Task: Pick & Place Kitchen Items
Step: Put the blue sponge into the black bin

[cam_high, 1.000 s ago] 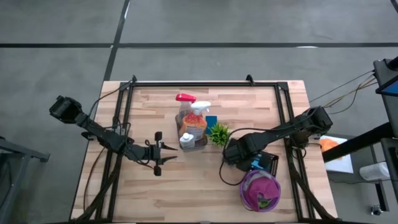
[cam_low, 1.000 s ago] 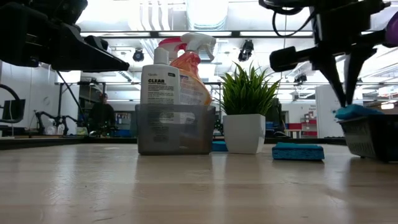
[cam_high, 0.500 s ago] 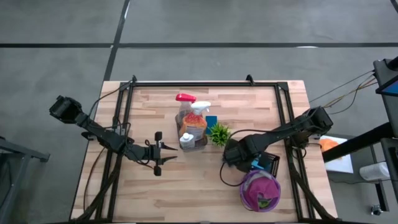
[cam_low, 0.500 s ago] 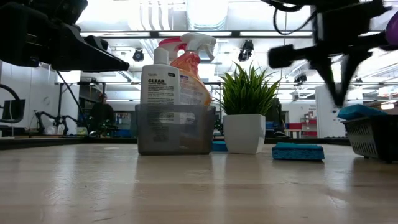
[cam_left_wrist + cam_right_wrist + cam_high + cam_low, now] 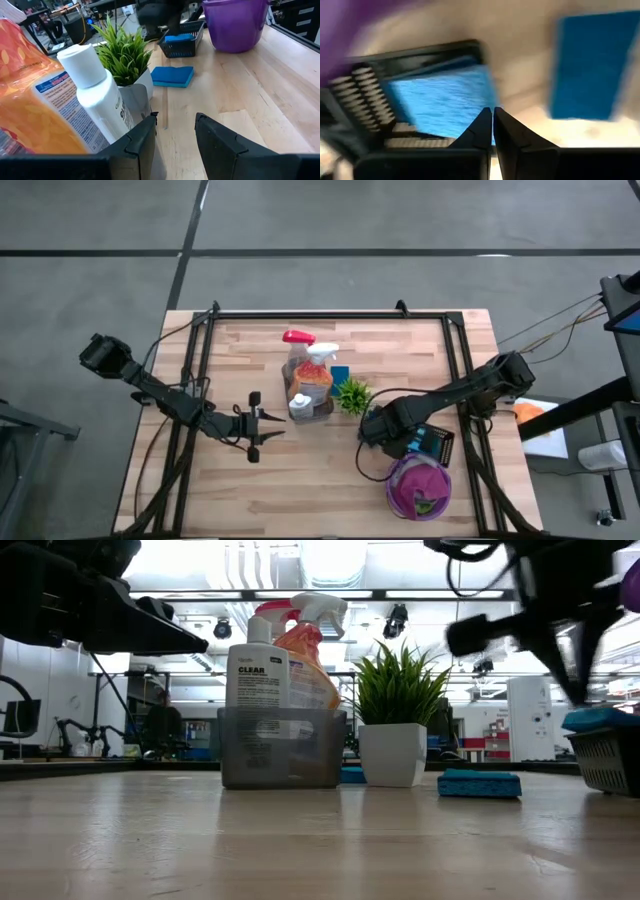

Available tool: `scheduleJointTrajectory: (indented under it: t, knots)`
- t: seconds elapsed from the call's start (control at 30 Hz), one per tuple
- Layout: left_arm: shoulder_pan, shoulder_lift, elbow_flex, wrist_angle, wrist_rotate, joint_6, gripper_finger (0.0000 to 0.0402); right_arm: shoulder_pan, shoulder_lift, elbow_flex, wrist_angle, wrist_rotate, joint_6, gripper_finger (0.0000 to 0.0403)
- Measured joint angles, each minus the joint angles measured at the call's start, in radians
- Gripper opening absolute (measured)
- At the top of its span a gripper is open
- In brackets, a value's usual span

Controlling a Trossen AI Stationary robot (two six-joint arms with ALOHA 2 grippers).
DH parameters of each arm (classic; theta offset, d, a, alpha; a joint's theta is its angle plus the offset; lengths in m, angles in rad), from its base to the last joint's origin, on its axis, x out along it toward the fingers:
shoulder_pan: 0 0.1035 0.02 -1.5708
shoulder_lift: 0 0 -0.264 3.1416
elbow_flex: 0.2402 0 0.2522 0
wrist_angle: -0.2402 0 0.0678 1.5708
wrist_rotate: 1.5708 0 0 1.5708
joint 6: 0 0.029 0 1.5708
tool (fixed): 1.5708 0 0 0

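Basket (image 5: pixel 436 444) pushed right; right pincer (image 5: pixel 492 122) closed

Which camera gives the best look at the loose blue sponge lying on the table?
The left wrist view: the blue sponge lies flat, whole and sharp on the wood beside the plant. The low view shows only its edge, the right wrist view blurs it, and the high view hides it.

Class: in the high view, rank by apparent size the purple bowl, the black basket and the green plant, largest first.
1. Purple bowl
2. Black basket, partly covered by the right arm, so its rank is less sure
3. Green plant
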Motion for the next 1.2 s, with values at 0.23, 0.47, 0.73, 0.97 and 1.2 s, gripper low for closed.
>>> scheduleJointTrajectory:
  t: [0.23,0.47,0.73,0.97,1.2]
  knots:
    - [0.000,0.000,0.000,0.003,0.000,-0.002,0.0140,0.004,0.015,0.004,-0.020,0.099,0.010,0.0018]
    - [0.000,0.000,0.000,0.004,0.000,-0.002,0.0140,0.000,0.011,0.087,0.144,0.141,0.102,0.0018]
    - [0.000,0.000,0.000,0.005,0.000,-0.018,0.0140,0.003,0.028,0.167,0.303,0.254,0.433,0.0030]
    - [0.000,0.000,0.001,0.005,0.000,-0.018,0.0140,0.025,0.153,0.271,0.300,0.266,0.726,0.0158]
    - [0.000,0.000,0.002,0.004,0.000,-0.018,0.0140,0.076,0.369,0.469,0.147,0.207,0.914,0.0264]
